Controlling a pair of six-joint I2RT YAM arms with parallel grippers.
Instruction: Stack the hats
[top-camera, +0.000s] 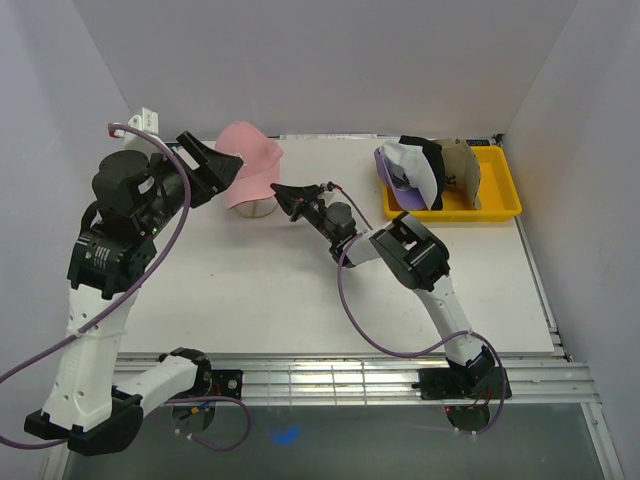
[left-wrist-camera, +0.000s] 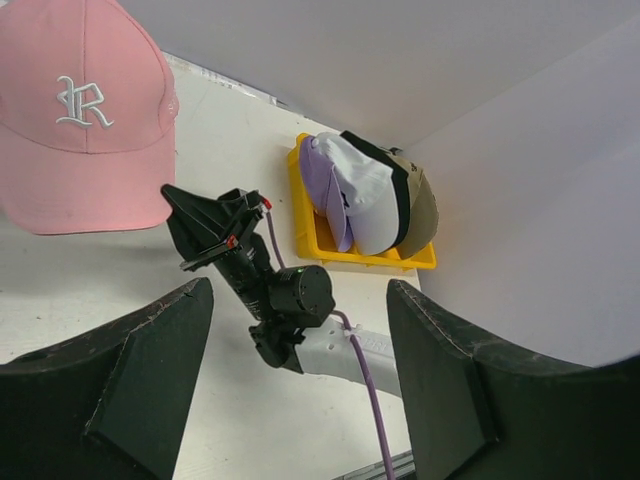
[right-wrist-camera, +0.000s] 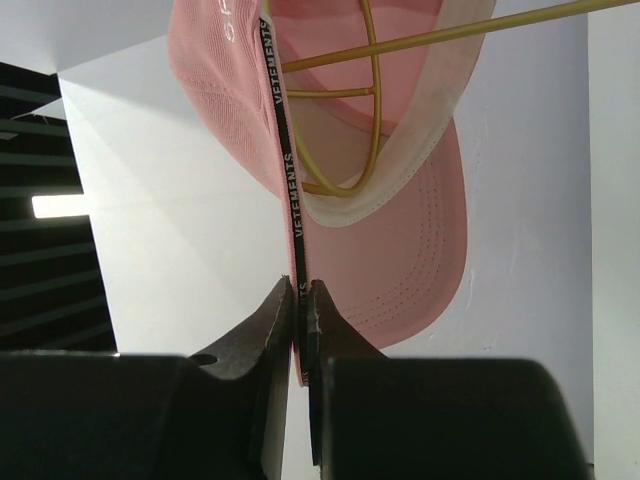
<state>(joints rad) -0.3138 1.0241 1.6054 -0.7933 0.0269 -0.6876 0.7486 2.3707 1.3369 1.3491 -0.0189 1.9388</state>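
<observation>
From above, we see the pink cap (top-camera: 250, 165) at the far left of the white table (top-camera: 250, 290), raised and tilted. The left gripper (top-camera: 222, 163) hangs just beside the cap's crown, jaws spread wide and holding nothing. The right gripper (top-camera: 290, 197) reaches the cap's lower edge from the other side. Well apart, at the far right, a yellow tray (top-camera: 497, 185) holds four more hats nested on their sides: a purple cap (top-camera: 388, 170), a white cap (top-camera: 412, 160), a black cap (top-camera: 437, 175) and a tan cap (top-camera: 462, 165). Plain pale walls (top-camera: 350, 60) close in the table on three sides.

The left wrist camera looks out between its own two dark fingers (left-wrist-camera: 150, 380), which stand far apart. The pink cap fills the upper left and shows a white letter R on its front. The right arm crosses the middle of this view, trailing a purple cable (left-wrist-camera: 367, 400). The tray sits beyond it, by the wall.

In the right wrist view, the right gripper's jaws are clenched on a black strip (right-wrist-camera: 285, 170) lettered VETEMENTS, which runs along the pink cap's edge. Above them we see the underside of the brim and gold wire hoops (right-wrist-camera: 372, 120) inside the crown. The gripper's dark body hides the bottom of this view.
</observation>
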